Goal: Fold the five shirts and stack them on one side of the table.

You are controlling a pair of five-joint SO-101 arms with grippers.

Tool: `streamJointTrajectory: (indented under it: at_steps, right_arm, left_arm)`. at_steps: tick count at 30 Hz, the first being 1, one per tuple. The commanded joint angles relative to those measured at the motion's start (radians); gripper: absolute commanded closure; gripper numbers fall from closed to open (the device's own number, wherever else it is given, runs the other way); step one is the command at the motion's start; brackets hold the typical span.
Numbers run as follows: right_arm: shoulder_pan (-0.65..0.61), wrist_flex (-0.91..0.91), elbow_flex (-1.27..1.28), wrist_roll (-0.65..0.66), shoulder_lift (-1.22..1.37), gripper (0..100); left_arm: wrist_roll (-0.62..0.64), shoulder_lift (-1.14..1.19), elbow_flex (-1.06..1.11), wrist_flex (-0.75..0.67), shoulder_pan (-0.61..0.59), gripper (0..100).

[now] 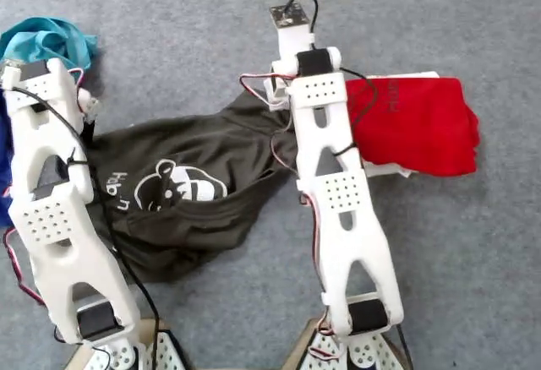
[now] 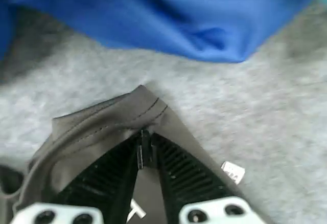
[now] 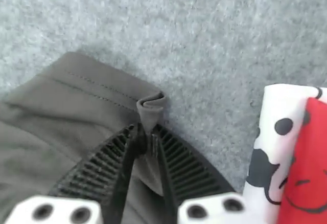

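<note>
The dark olive shirt (image 1: 182,197) lies rumpled in the middle of the grey table (image 1: 473,243), white graphic facing up, with both arms on it. The left gripper (image 2: 145,144) is pinched tight on a stitched edge of the cloth at the shirt's left side. The right gripper (image 3: 146,137) is clamped just as tight on a small fold of hem at its far right corner. Just beyond the left pinch sits the blue shirt (image 2: 168,14). To the right a folded red shirt (image 1: 418,125) rests on what looks like a white spotted shirt (image 3: 271,147). A teal shirt (image 1: 46,40) is bunched at the far left corner.
</note>
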Motion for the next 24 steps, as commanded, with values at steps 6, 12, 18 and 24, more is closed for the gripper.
streamJointTrajectory:
  at_steps: [6, 12, 18, 24]
  right_arm:
    - [-0.005, -0.026, -0.024, 0.008, -0.007, 98.4]
    - [-0.005, -0.026, -0.024, 0.008, -0.005, 98.3]
    - [-0.006, -0.028, -0.024, 0.043, 0.018, 98.3]
    - [-0.011, -0.028, -0.024, 0.044, 0.024, 98.3]
  left_arm:
    - [-0.069, -0.018, 0.073, 0.083, -0.012, 97]
    - [-0.071, -0.009, 0.082, 0.081, -0.008, 97]
    - [-0.106, -0.044, -0.050, 0.173, -0.019, 95]
    - [-0.121, -0.061, -0.220, 0.287, -0.053, 84]
